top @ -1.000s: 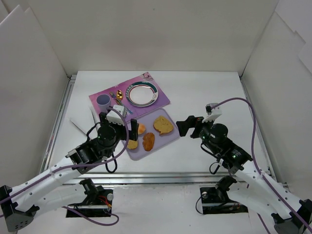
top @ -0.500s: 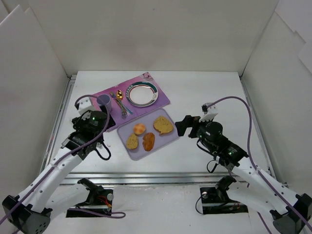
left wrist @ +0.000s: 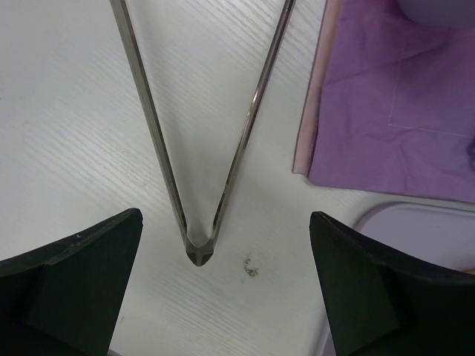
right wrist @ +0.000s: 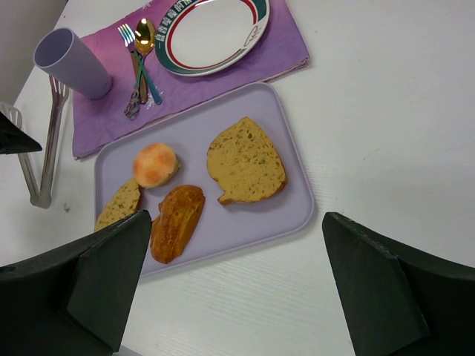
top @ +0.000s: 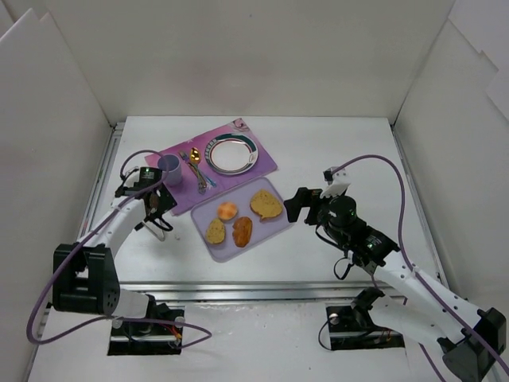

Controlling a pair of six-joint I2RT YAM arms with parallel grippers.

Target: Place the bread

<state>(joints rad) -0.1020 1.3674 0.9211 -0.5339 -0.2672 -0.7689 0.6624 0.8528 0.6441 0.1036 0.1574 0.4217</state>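
The bread, a small round orange-tan bun, lies free on the lavender tray near its far left corner. My left gripper is off to the left of the tray. It hangs low over the table, open, with the hinge end of the metal tongs just ahead of its fingers; nothing is between them. My right gripper hovers open and empty by the tray's right edge.
On the tray there are also a golden toast slice, an oval brown piece and a small slice. On the purple mat behind stand a lavender cup, a fork and spoon and a plate.
My left arm has swung back to the left, from over the bun on the tray to above the tongs. The bun stays on the tray. The right arm shifted slightly.
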